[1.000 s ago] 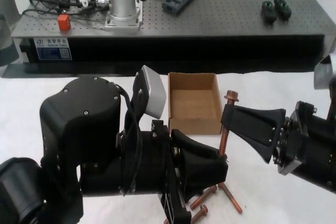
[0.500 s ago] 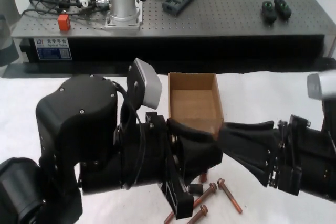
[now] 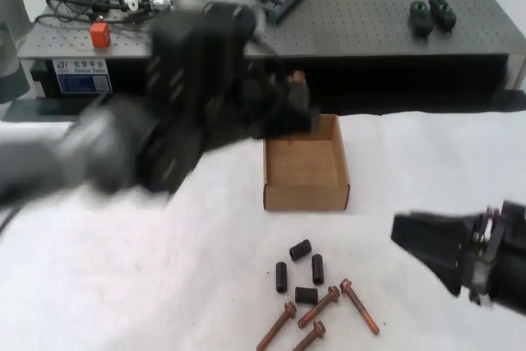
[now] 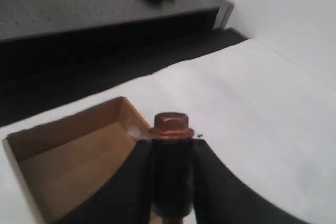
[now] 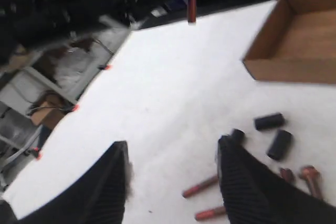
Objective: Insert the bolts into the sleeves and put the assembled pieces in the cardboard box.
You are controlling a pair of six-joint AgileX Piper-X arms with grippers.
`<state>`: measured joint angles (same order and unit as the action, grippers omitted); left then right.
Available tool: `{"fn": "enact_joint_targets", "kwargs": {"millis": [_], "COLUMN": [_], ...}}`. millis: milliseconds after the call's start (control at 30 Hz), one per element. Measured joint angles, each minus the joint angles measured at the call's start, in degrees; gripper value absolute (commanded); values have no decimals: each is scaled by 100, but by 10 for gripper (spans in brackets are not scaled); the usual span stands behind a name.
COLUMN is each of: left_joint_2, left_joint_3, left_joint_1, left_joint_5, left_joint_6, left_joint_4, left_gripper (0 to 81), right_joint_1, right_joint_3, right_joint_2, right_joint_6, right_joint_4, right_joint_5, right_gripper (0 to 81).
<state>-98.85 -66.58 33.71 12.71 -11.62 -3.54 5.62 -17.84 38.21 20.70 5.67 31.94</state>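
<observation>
White cloth (image 3: 164,269) below; close up, my left claw (image 4: 171,153) pinches the sleeved bolt (image 4: 170,123) by the cardboard box (image 4: 58,129); right claw (image 5: 170,150) spread wide.

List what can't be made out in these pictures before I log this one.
- High view: motion blur smears the left arm, which also covers the far left corner of the box.
- Left wrist view: the shank of the bolt is hidden inside the sleeve held in the left gripper, and the picture edge cuts off the bolt's tip.
- Right wrist view: a finger of the right gripper hides part of the loose bolts.
</observation>
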Motion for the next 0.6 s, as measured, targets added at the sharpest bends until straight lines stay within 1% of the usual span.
{"fn": "enact_joint_targets", "kwargs": {"millis": [33,133,267,300,333,367,400,500,600], "left_joint_2": [-416,-1600,-3024,-3312,-3361,-3573,-3746,-4208,-4282], "left_joint_3": [-583,-2331,-4225,-4642,-4715,-5017,-5269,-5888,-5952], "left_joint_1": [-31,-46,-46,-46,-46,-46,-46,-46,-46], "left_joint_5": [-9,-109,-262,-355,-355,-451,-521,-660,-687], "left_joint_6": [41,217,578,672,696,769,838,951,965], "left_joint_4": [519,2008,3583,3925,3983,4239,4457,5075,5245], "left_gripper": [6,6,6,6,6,6,6,6,0], "right_joint_1": [-8,-8,-8,-8,-8,-8,-8,-8,-8], "right_joint_3": [0,-30,-100,-167,-203,-267,-293,-411,-568], "right_joint_2": [-22,-33,-33,-11,21,155,241,597,925], "right_joint_6": [-134,-431,-911,-1176,-1307,-1512,-1589,-1708,-1822], "right_joint_4": [501,1261,2151,2583,2789,3092,3200,3386,3471], "right_joint_5": [-298,-827,-1554,-1878,-2040,-2264,-2338,-2403,-2416], "right_gripper": [391,391,391,391,391,391,391,391,391]}}
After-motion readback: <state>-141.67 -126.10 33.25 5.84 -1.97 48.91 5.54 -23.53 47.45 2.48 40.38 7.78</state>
